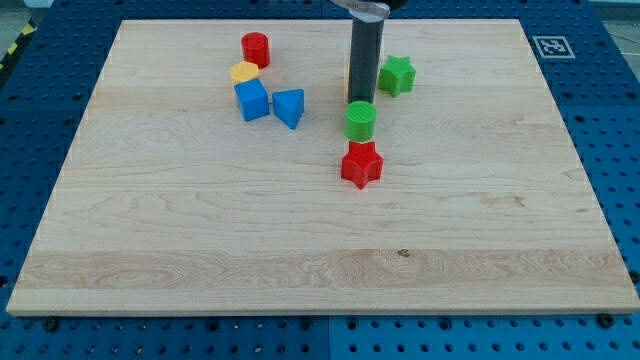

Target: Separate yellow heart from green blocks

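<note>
Tip (pixel 361 101) down on the wooden board (pixel 200 240), touching the far edge of the green cylinder (pixel 361 121), green star (pixel 397 75) just right. A sliver of yellow, likely the yellow heart (pixel 349 78), hidden just behind the rod's left; push leftward probably needed. Red star (pixel 361 165) nearer.

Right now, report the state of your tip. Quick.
My tip: a plain rod, nothing held. It stands just above the green cylinder, left of the green star; whether it touches the cylinder cannot be told.
</note>
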You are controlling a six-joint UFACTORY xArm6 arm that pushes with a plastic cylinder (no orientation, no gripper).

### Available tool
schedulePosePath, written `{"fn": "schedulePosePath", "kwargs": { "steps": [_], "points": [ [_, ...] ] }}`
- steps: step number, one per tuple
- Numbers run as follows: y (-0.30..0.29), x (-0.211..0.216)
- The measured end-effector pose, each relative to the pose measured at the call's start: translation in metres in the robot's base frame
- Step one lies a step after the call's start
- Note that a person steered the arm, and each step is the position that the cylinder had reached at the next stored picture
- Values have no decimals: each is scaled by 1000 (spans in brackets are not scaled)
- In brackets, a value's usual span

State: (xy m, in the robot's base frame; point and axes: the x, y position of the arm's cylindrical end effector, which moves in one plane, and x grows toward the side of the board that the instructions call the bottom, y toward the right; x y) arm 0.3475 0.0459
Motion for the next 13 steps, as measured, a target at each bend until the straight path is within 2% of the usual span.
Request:
{"fn": "schedulePosePath", "kwargs": {
  "steps": [3,5,6,10,13],
  "points": [
    [3,-57],
    [73,-74],
    [89,-100],
    [17,-104],
    [-1,-94]
  ]
}}
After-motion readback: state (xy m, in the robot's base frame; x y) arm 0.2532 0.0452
